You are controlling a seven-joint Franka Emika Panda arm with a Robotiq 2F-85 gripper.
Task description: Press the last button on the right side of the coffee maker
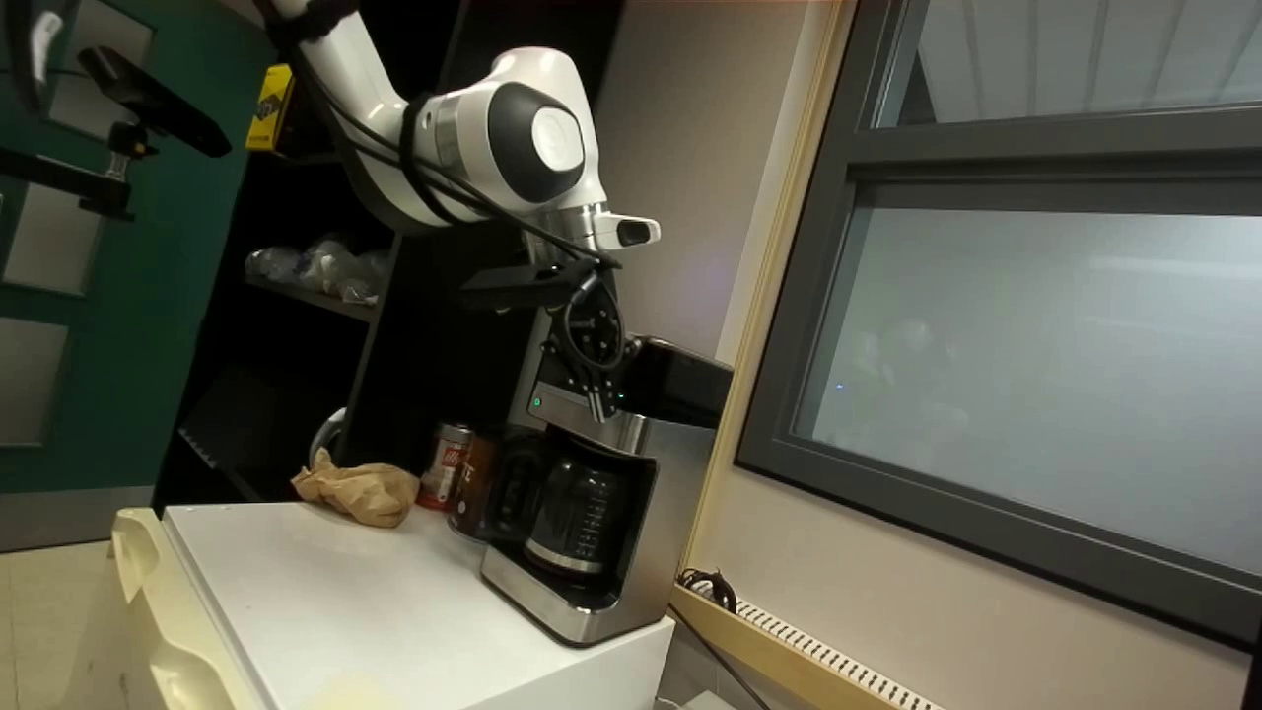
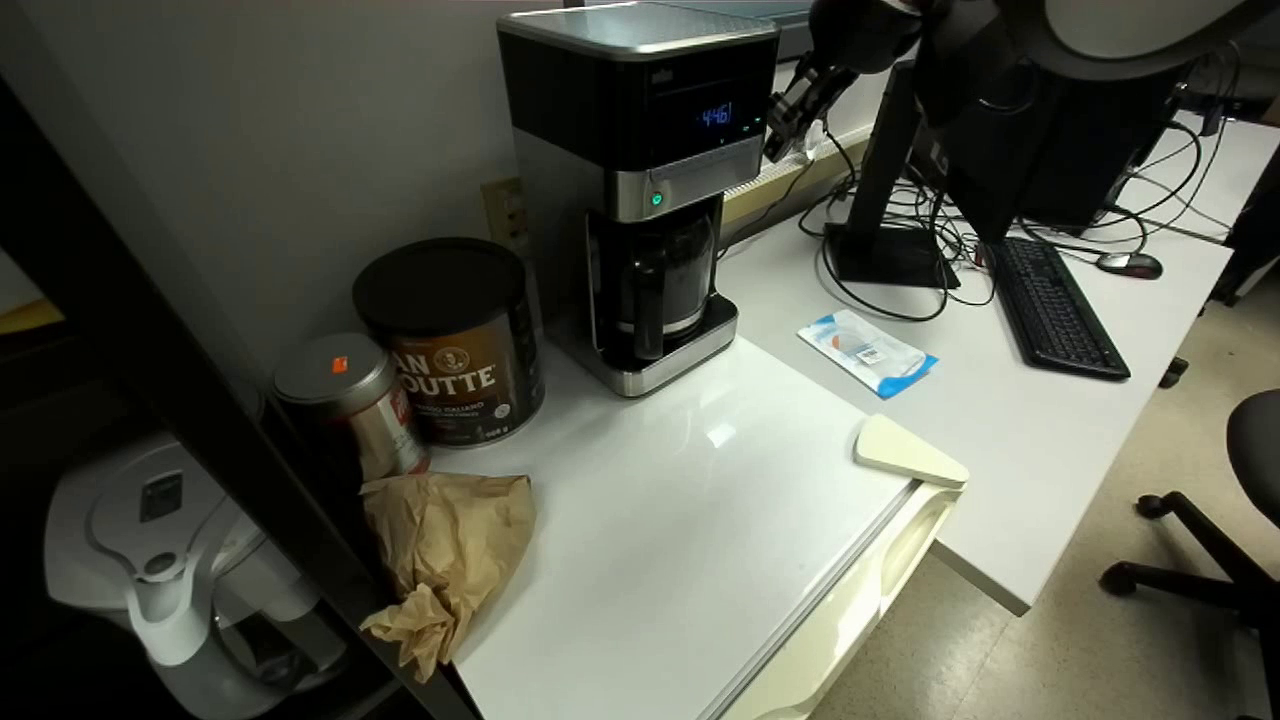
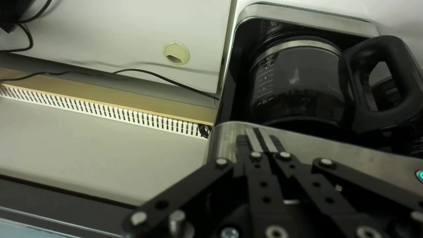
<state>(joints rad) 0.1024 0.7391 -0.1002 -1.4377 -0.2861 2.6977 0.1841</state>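
The black-and-silver coffee maker [image 1: 680, 493] stands on the white top, its dark carafe [image 1: 587, 518] inside. In an exterior view the coffee maker [image 2: 570, 100] shows a lit clock [image 2: 716, 115], with small lit marks [image 2: 750, 125] at the panel's right end. A green-lit round button [image 2: 656, 199] is on the silver band. My gripper [image 1: 599, 409] points down at the right part of the front; in an exterior view it [image 2: 780, 140] is beside the right edge. In the wrist view the gripper [image 3: 261, 140] is shut and empty over the silver band [image 3: 330, 145]. I cannot tell whether the fingertips touch.
A brown coffee can [image 2: 450, 350], a silver-red tin [image 2: 350, 410] and a crumpled paper bag [image 2: 450, 560] stand left of the machine. A monitor stand [image 2: 875, 230], cables and a keyboard [image 2: 1055, 305] are on the desk. A wall and window frame [image 1: 808, 325] are close behind the machine.
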